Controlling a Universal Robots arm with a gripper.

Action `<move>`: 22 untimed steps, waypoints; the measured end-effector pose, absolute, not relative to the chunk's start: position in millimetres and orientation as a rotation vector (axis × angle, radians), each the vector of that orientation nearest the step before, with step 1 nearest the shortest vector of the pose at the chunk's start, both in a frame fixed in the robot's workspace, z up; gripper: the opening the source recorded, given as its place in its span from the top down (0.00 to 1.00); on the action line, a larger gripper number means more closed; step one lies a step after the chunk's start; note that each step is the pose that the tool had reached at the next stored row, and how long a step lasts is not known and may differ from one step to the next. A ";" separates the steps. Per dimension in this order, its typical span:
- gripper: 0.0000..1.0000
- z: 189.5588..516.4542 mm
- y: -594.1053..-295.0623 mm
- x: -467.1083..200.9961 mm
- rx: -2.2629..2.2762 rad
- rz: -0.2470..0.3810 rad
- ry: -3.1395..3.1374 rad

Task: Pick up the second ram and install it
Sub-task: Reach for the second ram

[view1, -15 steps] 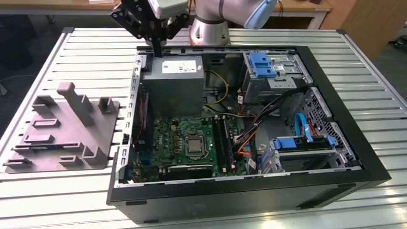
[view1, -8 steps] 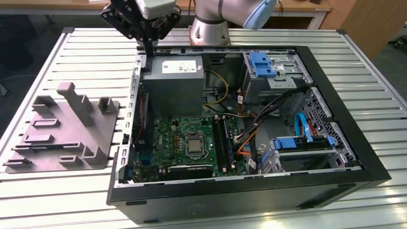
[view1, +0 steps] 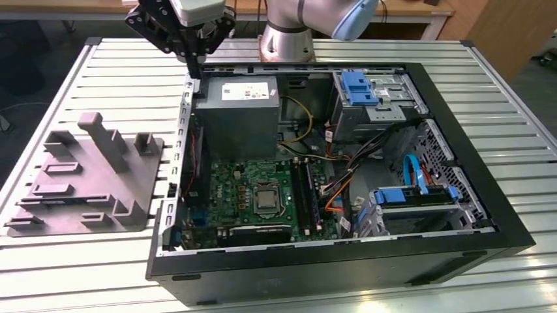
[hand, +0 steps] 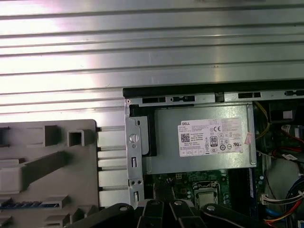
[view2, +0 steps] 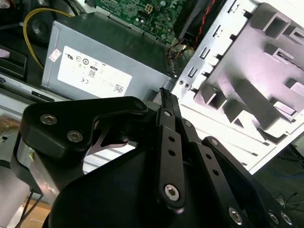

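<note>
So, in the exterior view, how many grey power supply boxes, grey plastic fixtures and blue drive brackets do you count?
Grey power supply box: 1
Grey plastic fixture: 1
Blue drive brackets: 2
Total: 4

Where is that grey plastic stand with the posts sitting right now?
In the exterior view the grey stand lies on the slatted table at the exterior view's left, just beside the open computer case.
</note>
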State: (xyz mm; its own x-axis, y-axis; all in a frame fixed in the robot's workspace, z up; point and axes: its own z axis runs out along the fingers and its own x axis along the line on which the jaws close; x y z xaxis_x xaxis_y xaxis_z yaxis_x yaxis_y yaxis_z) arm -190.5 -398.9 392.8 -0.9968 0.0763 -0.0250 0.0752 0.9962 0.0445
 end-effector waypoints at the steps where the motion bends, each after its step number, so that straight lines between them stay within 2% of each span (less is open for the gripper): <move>1: 0.90 392.8 -398.9 -192.3 0.118 0.068 3.112; 22: 0.90 392.8 -398.9 -230.6 0.118 0.068 3.112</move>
